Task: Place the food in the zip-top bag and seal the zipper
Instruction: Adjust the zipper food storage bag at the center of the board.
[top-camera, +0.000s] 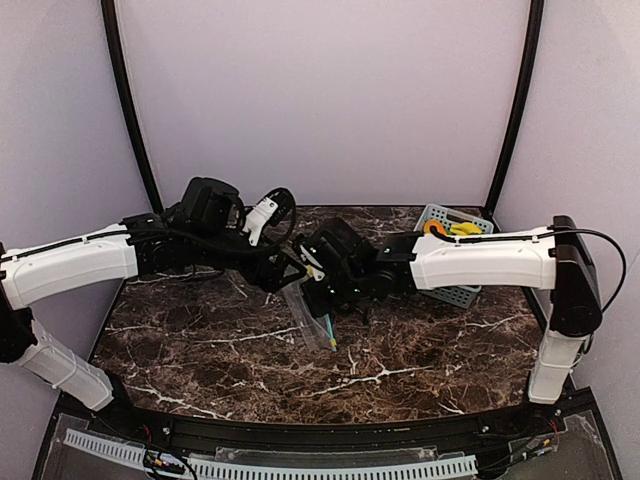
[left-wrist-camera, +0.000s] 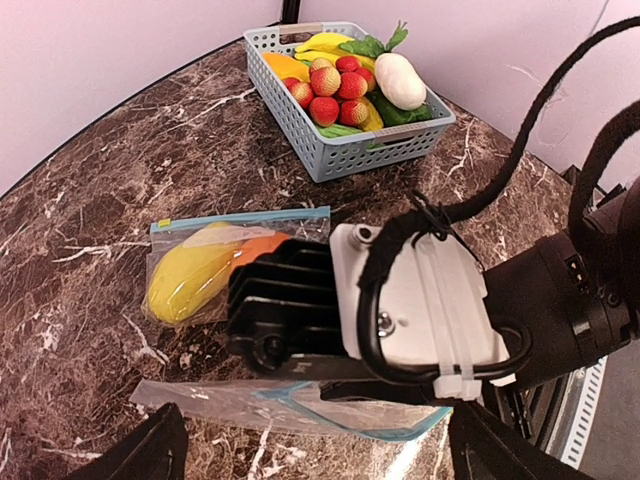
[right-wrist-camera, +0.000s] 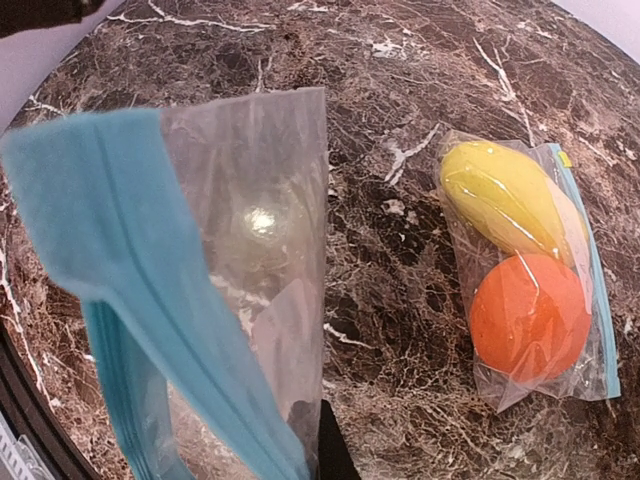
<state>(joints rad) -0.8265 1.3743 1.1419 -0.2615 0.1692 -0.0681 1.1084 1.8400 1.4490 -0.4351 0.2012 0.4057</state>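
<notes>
Hanging limp from clamped right gripper, zip-top bag looked slippery, best taken at zipper strip; left gripper gaped

A grey-blue slotted basket sits near the far right corner of the dark marble table.

lilac walls surround a dark marble table.
</notes>
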